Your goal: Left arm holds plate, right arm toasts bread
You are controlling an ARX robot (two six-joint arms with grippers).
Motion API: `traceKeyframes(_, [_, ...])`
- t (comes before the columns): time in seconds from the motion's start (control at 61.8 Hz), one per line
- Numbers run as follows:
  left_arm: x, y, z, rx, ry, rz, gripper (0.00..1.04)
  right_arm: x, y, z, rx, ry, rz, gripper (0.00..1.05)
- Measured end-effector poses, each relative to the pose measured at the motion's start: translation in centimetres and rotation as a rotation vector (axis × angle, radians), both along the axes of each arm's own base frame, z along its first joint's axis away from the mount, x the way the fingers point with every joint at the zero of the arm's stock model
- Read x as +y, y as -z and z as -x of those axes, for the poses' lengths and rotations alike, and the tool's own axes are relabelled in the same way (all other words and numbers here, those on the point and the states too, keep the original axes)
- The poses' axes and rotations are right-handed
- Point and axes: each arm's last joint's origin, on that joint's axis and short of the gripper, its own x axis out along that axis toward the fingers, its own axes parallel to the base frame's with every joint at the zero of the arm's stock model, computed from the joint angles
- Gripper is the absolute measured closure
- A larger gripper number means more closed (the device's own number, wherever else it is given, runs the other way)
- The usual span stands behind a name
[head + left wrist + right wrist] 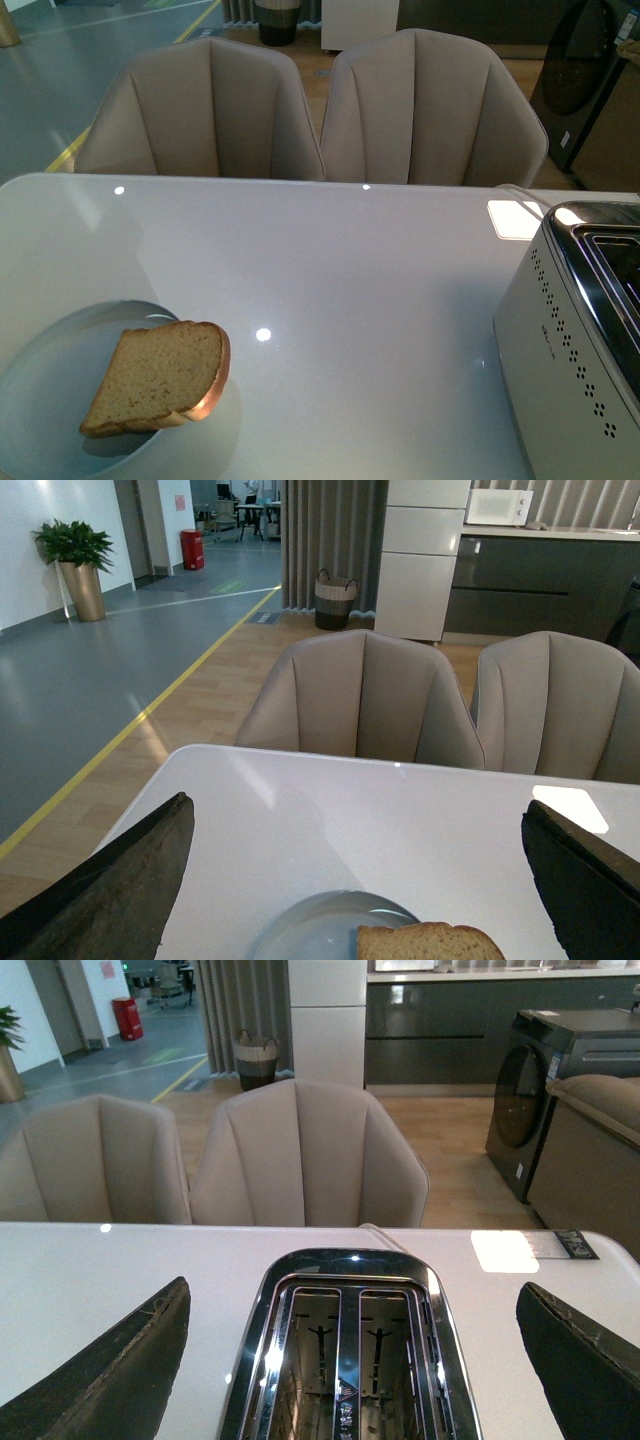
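Observation:
A slice of light-brown bread (160, 375) lies on a pale blue-white plate (50, 380) at the near left of the white table. The left wrist view shows the plate (300, 930) and the bread's top edge (430, 942) below and between the wide-open black jaws of my left gripper (360, 895), which holds nothing. My right gripper (355, 1365) is open and empty above the toaster (345, 1350), whose two slots sit between its jaws. Neither arm shows in the front view.
The white and chrome toaster (570, 340) stands at the table's right edge, with a cable behind it. Two beige chairs (210, 110) (430, 105) stand at the table's far side. A washing machine (535, 1090) is beyond on the right.

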Motion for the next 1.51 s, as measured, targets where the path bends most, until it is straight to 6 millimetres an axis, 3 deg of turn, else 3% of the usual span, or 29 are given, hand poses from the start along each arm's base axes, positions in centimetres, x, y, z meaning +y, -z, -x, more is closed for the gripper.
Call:
traceKeyframes(0.728, [0.0,0.0,0.0,0.0,0.0,0.0,0.07,0.0,0.0,0.0,0.0,0.0,0.0,0.09])
traceKeyframes(0.761, [0.0,0.1,0.0,0.026,0.001,0.014,0.07,0.0,0.0,0.0,0.0,0.0,0.0,0.09])
traceKeyframes(0.858, [-0.1,0.5,-0.3,0.333,-0.01,0.116,0.07,0.0,0.0,0.0,0.0,0.0,0.0,0.09])
traceKeyframes(1.02, [-0.5,0.4,-1.6,0.374,0.011,0.155,0.07,0.0,0.0,0.0,0.0,0.0,0.0,0.09])
traceKeyframes(1.149, [-0.2,0.1,-3.7,0.367,0.037,0.174,0.07,0.0,0.0,0.0,0.0,0.0,0.0,0.09])
traceKeyframes(1.279, [1.4,0.8,-7.7,0.376,-0.002,0.168,0.07,0.0,0.0,0.0,0.0,0.0,0.0,0.09])
traceKeyframes(1.408, [3.5,3.4,-12.9,0.461,-0.032,0.117,0.07,0.0,0.0,0.0,0.0,0.0,0.0,0.09])
traceKeyframes(1.505, [4.5,6.4,-15.0,0.588,-0.02,0.127,0.07,0.0,0.0,0.0,0.0,0.0,0.0,0.09])
